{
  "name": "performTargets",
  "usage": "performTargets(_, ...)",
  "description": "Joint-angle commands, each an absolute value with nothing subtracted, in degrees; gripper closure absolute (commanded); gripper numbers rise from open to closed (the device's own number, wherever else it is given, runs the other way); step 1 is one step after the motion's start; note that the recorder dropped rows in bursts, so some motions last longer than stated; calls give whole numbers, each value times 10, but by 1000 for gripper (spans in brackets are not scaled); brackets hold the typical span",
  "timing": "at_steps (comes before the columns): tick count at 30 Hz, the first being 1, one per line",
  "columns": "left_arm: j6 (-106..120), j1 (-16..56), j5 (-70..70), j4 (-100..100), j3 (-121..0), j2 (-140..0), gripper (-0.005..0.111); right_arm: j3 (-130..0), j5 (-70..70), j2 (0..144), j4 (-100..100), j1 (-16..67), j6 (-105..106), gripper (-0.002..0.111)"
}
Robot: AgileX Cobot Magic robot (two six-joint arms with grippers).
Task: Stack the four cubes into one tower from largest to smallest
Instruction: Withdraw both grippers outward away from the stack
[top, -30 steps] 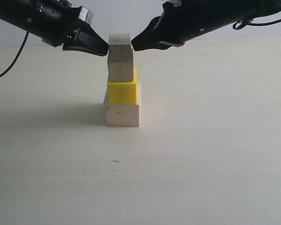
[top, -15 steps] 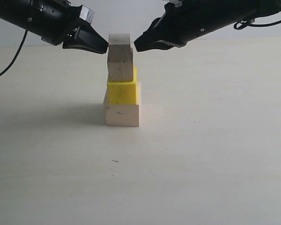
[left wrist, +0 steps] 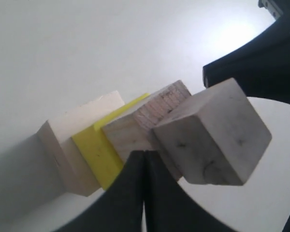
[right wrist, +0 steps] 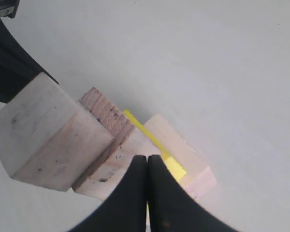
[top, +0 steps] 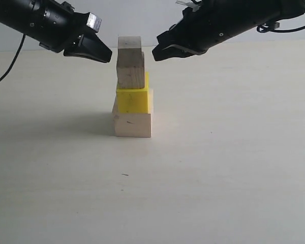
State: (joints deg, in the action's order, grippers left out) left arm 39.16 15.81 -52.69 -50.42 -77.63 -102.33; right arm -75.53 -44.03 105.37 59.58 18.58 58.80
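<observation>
The left claw (top: pixel 105 55) is shut: in its wrist view its two black fingers (left wrist: pixel 130 193) press together along one seam, with nothing between them. The right claw (top: pixel 158 52) is shut as well, its fingers (right wrist: pixel 162 198) meeting tip to tip and holding nothing. Neither claw touches a cube.

The tower (top: pixel 131 81) stands between the two claws on the pale surface (top: pixel 218 178). The small wooden cube (top: pixel 129 43) on top sits at about the height of both claw tips, near each but apart from it. Below the tips come the medium wooden cube (top: pixel 130 73), then the yellow cube (top: pixel 134 100), then the large wooden cube (top: pixel 132 124) on the surface. The medium wooden cube sits toward the left claw's side of the yellow cube.

A second ago both tips were almost against the small wooden cube's sides. Since then each claw has drawn back outward, the right one farther and slightly down, so a clear gap now shows on either side. The four cubes have not shifted.
</observation>
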Motion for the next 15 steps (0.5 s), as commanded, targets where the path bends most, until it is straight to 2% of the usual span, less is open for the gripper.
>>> performTargets(1, 381, 159, -523, -488, -775, -1030, 107, -741, -411, 1048, 586, 185, 571, 108)
performTargets(10, 383, 159, -487, -472, -775, -1021, 107, -682, -393, 1026, 621, 160, 600, 108)
performTargets(15, 384, 159, -493, -470, -775, -1020, 107, -678, -457, 1008, 644, 160, 618, 108)
